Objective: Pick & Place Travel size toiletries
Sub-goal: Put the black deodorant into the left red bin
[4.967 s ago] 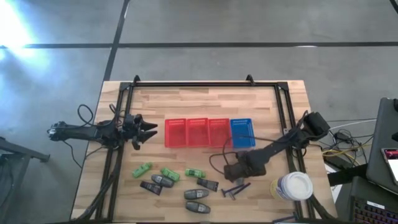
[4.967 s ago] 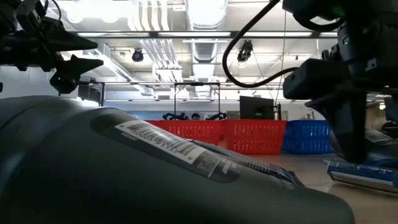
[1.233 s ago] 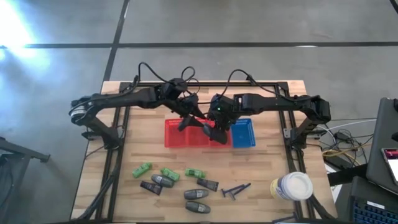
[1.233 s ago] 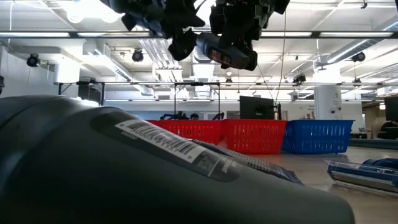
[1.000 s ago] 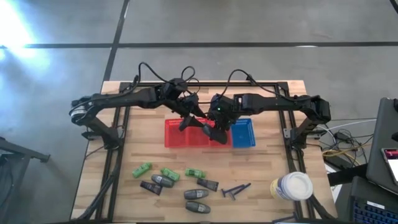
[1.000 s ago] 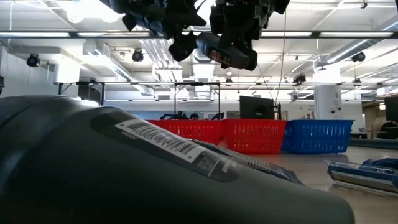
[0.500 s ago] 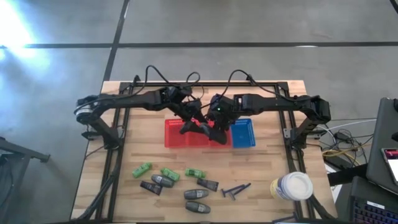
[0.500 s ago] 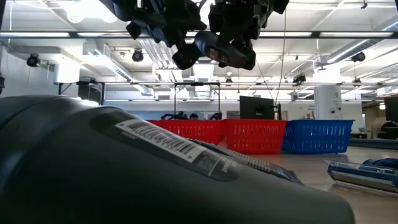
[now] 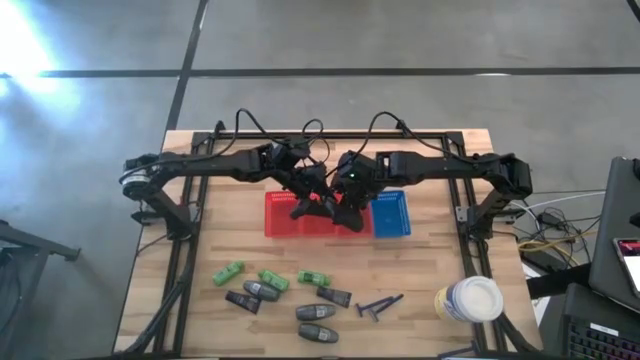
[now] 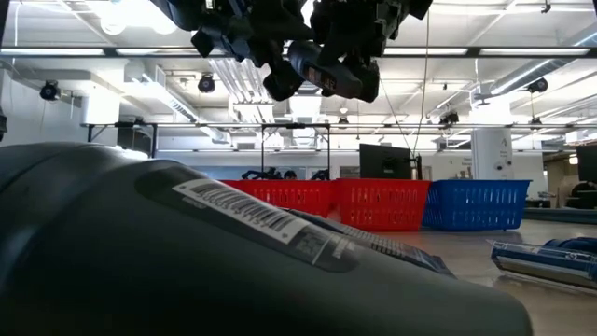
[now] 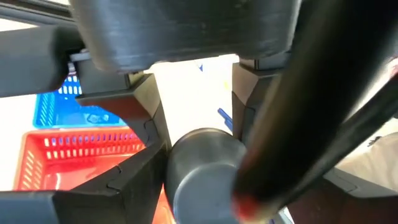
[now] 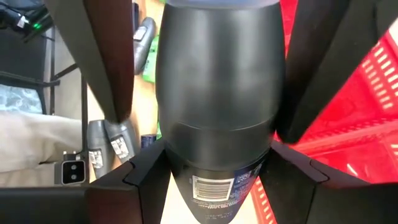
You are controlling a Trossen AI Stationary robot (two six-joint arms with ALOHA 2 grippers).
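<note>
Two grippers meet at frame centre above the red baskets [image 9: 315,213] | right gripper [image 9: 345,207] clamps a grey container [image 12: 217,106] | left gripper [image 9: 307,203] jaws spread around its end

Grey container [image 12: 219,106] in my right gripper [image 12: 211,155]: a small white barcode label near its lower end; I cannot read the digits.
Big grey container [image 10: 187,261] close to the low camera: a white strip label with barcode-like print and tiny text, too small for me to make out.
Everything else in view: no brand, number or sign that I can read.
</note>
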